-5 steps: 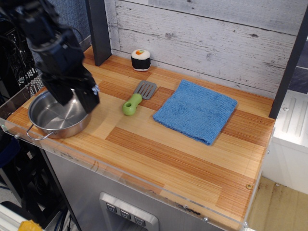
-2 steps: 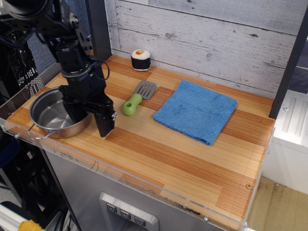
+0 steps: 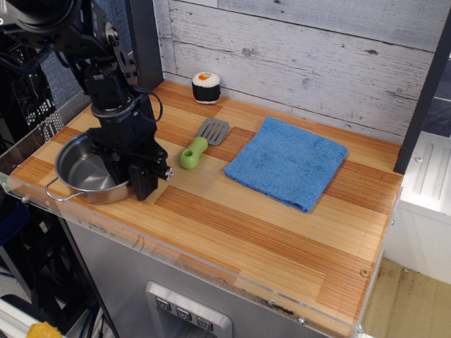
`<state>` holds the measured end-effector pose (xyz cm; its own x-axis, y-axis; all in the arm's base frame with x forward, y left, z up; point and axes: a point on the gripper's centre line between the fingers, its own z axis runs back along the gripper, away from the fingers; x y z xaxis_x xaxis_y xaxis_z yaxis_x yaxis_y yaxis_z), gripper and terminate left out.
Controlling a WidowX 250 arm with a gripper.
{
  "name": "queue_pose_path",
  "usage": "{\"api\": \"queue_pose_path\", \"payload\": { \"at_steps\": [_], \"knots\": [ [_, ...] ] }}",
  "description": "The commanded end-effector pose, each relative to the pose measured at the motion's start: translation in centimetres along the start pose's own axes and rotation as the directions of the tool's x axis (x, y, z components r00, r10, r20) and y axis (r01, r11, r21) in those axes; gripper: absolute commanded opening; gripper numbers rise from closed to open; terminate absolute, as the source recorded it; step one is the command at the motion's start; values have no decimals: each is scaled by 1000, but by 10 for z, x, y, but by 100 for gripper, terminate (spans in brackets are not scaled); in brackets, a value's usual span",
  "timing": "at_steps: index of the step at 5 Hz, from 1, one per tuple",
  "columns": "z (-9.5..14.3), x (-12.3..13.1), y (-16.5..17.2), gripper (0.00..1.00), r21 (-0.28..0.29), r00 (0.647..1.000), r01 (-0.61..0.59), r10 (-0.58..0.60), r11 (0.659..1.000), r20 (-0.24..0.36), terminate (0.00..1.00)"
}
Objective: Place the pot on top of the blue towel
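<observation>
The shiny steel pot (image 3: 83, 173) sits at the front left of the wooden counter, one wire loop handle pointing toward the front-left edge. My black gripper (image 3: 134, 182) points down over the pot's right rim, one finger inside and one outside, closed on the rim. The arm hides the pot's far-right part. The blue towel (image 3: 287, 162) lies flat at the centre right of the counter, well to the right of the pot and bare.
A grey spatula with a green handle (image 3: 199, 144) lies between pot and towel. A toy sushi roll (image 3: 206, 87) stands at the back wall. A dark post (image 3: 144, 42) rises behind the arm. A clear lip (image 3: 211, 262) runs along the front edge.
My gripper came down from above the pot onto its right rim and closed on it. The pot has shifted slightly right, toward the towel.
</observation>
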<state>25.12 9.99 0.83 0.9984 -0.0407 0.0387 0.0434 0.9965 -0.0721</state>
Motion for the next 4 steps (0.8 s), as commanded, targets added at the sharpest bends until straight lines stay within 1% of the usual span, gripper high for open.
{"api": "queue_pose_path", "payload": {
  "at_steps": [1,2,3,4],
  "knots": [
    [42,-3,12,0,38,997,-31,28,999,67,0],
    [73,-13,30,0,60,988,-125,118,990,100,0],
    [103,-12,16,0,88,979,-142,127,986,159,0],
    [125,6,-34,0,74,978,-16,0,997,208,0]
  ]
}}
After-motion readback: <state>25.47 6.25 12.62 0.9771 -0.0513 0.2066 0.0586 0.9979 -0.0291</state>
